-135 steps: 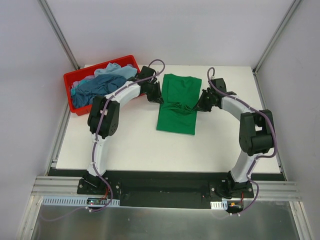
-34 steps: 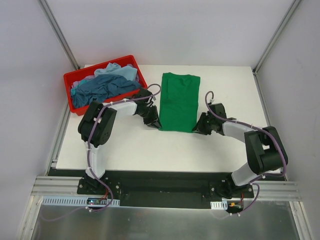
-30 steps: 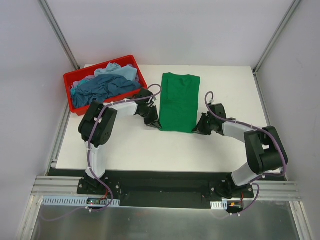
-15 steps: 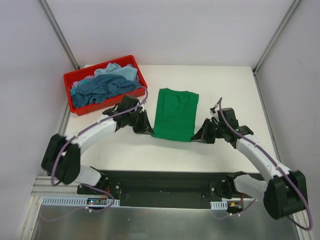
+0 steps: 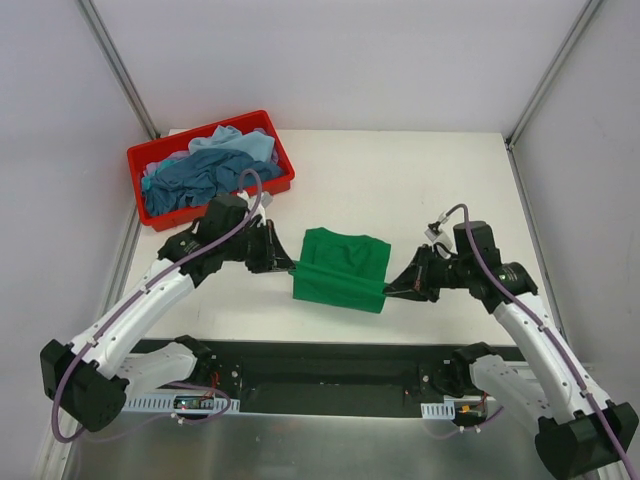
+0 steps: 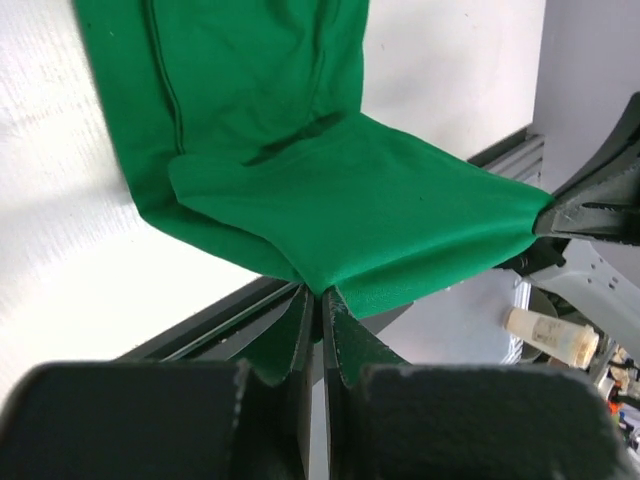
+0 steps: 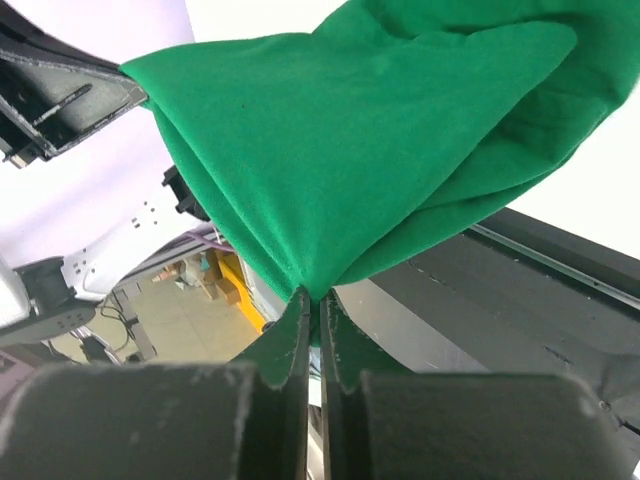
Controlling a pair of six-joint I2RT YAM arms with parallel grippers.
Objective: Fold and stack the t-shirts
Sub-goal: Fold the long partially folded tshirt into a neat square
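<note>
White table [image 5: 440,190], pale grey walls [image 5: 330,60]; green t-shirt [image 5: 345,265], near corners in the pinch of left hand [image 5: 291,268] and right hand [image 5: 391,290].

No writing, brand or number can be read anywhere: the green t-shirt [image 5: 340,268] is plain and the red bin [image 5: 163,219] bears no legible marking (a small pale bottle [image 6: 545,335] beyond the tabletop edge is too blurred to read).

Matt green cloth t-shirt [image 5: 340,268], red plastic bin [image 5: 172,219], seemingly glossy, matt white table [image 5: 420,180]
</note>
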